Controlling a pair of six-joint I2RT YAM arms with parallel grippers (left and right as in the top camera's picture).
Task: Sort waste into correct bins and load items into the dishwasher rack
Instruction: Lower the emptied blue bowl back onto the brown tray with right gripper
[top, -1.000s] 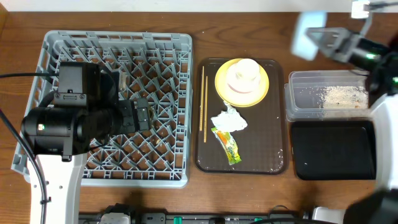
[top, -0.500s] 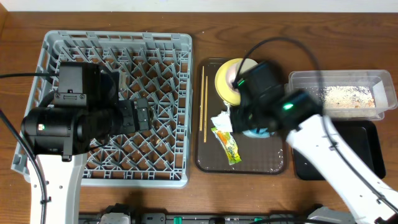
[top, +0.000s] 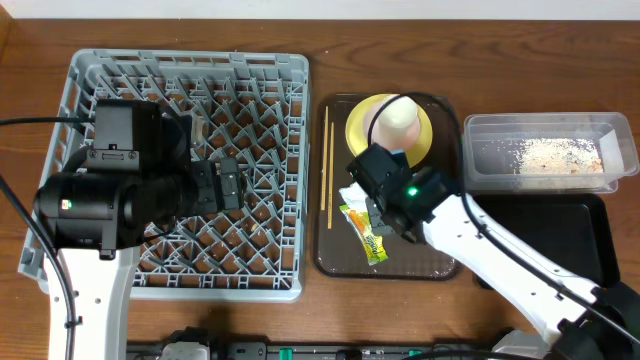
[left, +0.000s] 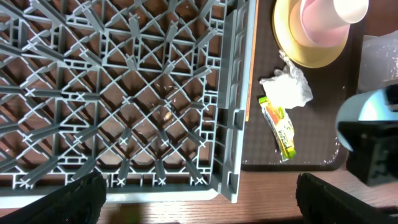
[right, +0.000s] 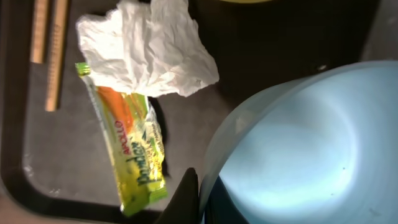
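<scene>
My right gripper (right: 200, 193) is shut on the rim of the light blue bowl (right: 292, 143), held low over the dark brown tray (top: 440, 255); the bowl also shows in the left wrist view (left: 367, 115). The crumpled white napkin (right: 149, 53) and the green-and-yellow wrapper (right: 127, 155) lie just left of the bowl. The chopsticks (top: 327, 165) lie along the tray's left side. The yellow plate (top: 358, 130) carries the pale pink bowl (left: 320, 28) with the small white cup (left: 351, 7) on it. My left gripper (left: 199, 199) is open and empty over the grey rack (top: 250, 75).
The clear tub (top: 480, 130) with rice scraps (top: 545, 155) stands at the right, with the black tub (top: 545, 235) in front of it. The right arm (top: 470, 235) crosses the tray's right half. The left arm (top: 100, 200) covers the rack's left side.
My right arm swung from above the clear tub at the far right to the tray, carrying the light blue bowl, and now sits beside the napkin and wrapper. The left arm has not moved.
</scene>
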